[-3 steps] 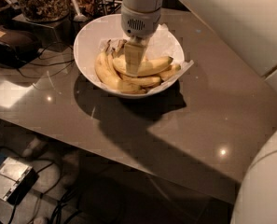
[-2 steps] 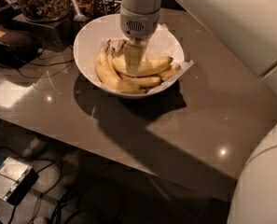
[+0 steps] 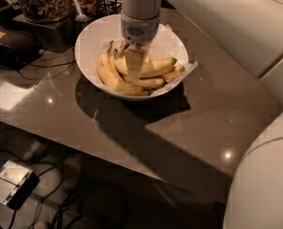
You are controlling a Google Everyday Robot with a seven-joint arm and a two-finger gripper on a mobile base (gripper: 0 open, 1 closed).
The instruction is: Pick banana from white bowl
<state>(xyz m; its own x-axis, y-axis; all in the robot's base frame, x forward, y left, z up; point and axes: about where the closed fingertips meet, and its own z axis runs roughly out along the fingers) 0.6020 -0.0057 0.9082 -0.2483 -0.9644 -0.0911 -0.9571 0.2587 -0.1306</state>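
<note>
The white bowl (image 3: pixel 91 37) stands on the grey-brown table and is lined with crinkled white paper (image 3: pixel 186 70). Several yellow bananas lie in it. The long curved banana (image 3: pixel 108 76) lies along the left of the pile, its stem pointing to the back. My gripper (image 3: pixel 134 63) hangs straight down from the white arm (image 3: pixel 140 8) into the bowl. It sits on the middle of the pile, just right of the long banana, and hides part of the bananas under it.
A glass jar of brown food (image 3: pixel 41 1) and a spoon (image 3: pixel 79 11) stand behind the bowl at the left. A black device (image 3: pixel 12 42) with cables lies at the far left. The table's front edge (image 3: pixel 131 163) runs diagonally. A box (image 3: pixel 10 182) and cables lie on the floor. My white body (image 3: pixel 265 185) fills the lower right.
</note>
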